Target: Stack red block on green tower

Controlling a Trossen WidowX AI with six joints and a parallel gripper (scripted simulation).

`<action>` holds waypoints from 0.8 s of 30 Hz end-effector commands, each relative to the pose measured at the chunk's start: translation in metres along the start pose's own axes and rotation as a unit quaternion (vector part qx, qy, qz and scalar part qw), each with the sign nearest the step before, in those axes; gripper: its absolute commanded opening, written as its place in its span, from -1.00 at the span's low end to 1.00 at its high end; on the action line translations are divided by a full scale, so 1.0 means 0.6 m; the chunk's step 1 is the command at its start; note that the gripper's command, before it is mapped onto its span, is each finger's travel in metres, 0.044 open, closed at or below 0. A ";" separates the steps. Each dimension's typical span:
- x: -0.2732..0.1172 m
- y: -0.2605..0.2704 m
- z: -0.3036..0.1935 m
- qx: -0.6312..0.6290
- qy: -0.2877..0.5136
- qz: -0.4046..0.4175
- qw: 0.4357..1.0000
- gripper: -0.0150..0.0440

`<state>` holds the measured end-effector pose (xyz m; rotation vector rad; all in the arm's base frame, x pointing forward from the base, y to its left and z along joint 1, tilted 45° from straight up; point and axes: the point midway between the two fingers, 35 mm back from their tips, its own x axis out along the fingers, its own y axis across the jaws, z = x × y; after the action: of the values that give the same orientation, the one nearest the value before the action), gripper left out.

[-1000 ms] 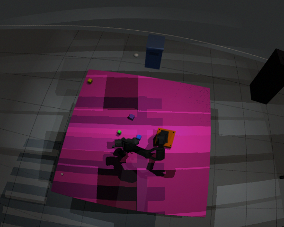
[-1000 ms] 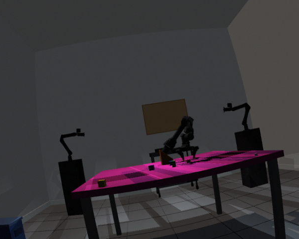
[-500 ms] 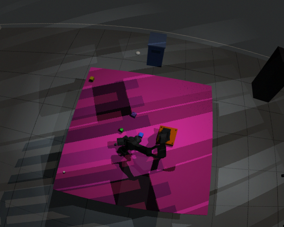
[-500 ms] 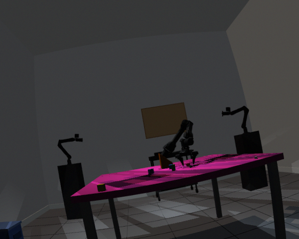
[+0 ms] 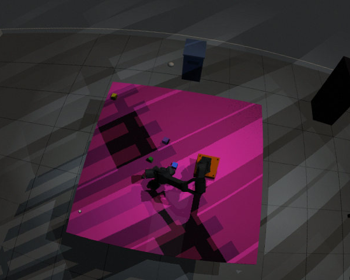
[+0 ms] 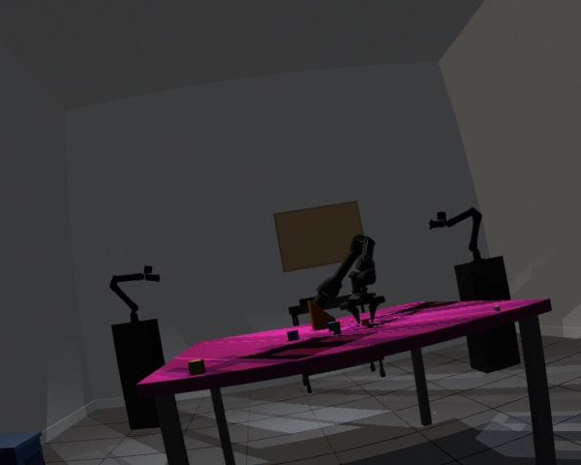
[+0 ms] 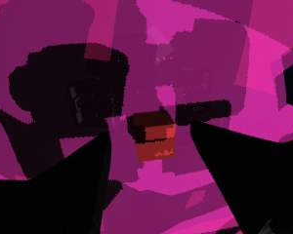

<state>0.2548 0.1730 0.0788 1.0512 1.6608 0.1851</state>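
The claw (image 7: 149, 156) hangs low over the pink bench (image 5: 223, 126), its fingers partly open on either side of the red block (image 7: 153, 136) without touching it. The block sits on the bench, near the green block (image 5: 150, 159).

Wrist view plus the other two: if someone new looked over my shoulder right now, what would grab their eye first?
The bright magenta table, crossed by dark shadow bands, fills the middle of the top view. In the wrist view, the red block sits on the table between the two dark fingers of the gripper, with gaps showing on both sides. Near the arm's orange base plate lie small blue and green cubes.
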 end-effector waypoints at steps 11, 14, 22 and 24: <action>0.000 -0.001 0.001 0.002 0.000 -0.002 1.000 -0.31; -0.004 -0.001 0.001 0.002 -0.001 -0.002 1.000 -0.49; -0.060 0.000 0.001 0.002 -0.001 -0.003 1.000 -0.49; -0.077 0.000 0.001 0.002 -0.001 -0.003 1.000 -0.49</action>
<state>0.2542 0.1497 0.0961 1.0502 1.6780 0.1603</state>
